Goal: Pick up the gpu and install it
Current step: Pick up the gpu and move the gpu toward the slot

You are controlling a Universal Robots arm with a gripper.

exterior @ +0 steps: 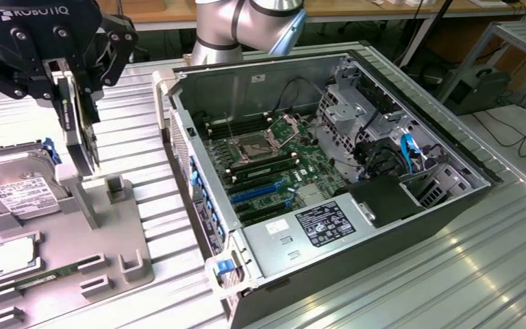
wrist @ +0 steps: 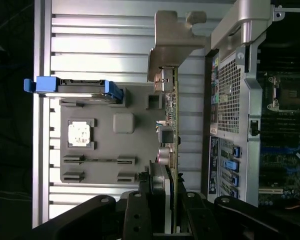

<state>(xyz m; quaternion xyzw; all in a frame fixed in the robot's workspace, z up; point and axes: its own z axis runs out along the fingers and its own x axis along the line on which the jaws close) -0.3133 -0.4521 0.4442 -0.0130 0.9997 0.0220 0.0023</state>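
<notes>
Ribbed silver aluminium tabletop (exterior: 482, 274), evenly lit. Light wooden desk (exterior: 355, 7) along the back. Black cables (exterior: 522, 140) trail across pale grey floor (exterior: 496, 127).

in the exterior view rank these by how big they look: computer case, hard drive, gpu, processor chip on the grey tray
1. computer case
2. hard drive and gpu: not ranked. The gpu is seen edge-on, raised in the gripper, so its apparent size misleads.
3. processor chip

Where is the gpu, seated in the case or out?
Out. The gpu hangs on edge, gripped by the pincer, above the grey tray beside the open case.
</notes>
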